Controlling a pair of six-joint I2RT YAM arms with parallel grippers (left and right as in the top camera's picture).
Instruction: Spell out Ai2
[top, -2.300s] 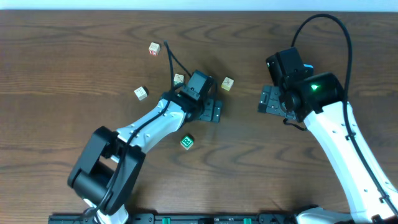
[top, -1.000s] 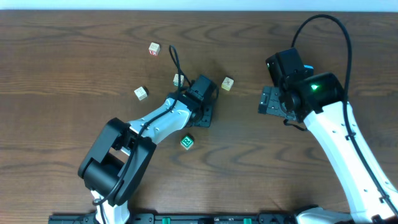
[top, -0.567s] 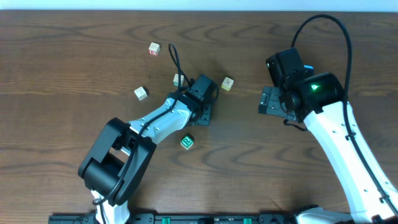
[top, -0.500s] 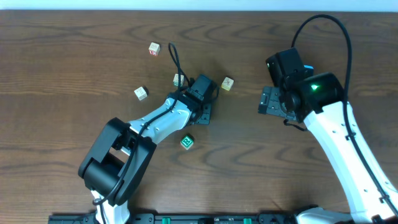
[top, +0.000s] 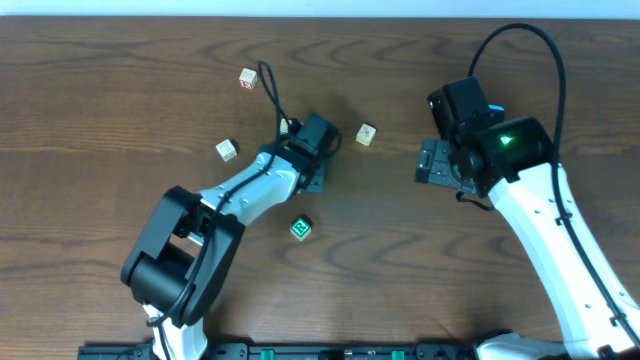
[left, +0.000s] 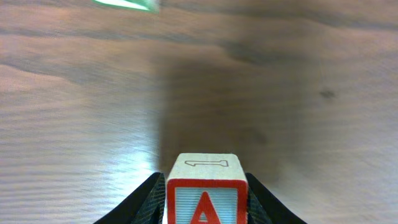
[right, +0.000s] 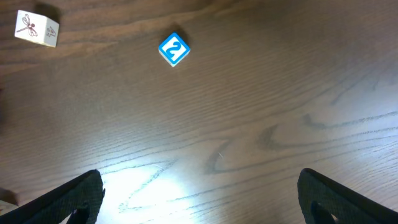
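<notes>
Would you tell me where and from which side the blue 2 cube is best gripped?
Take the 2 cube by two opposite side faces, coming straight down from above with the open right gripper. It lies flat with the 2 up but turned cornerwise in the right wrist view, so I would turn the wrist first to meet faces, not corners.

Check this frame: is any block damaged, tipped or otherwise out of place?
Nothing damaged or spilled. The blocks lie scattered, unaligned: the 2 cube sits turned cornerwise on the table, apart from the dragonfly cube. The A cube sits squarely between the fingers of the left gripper.
</notes>
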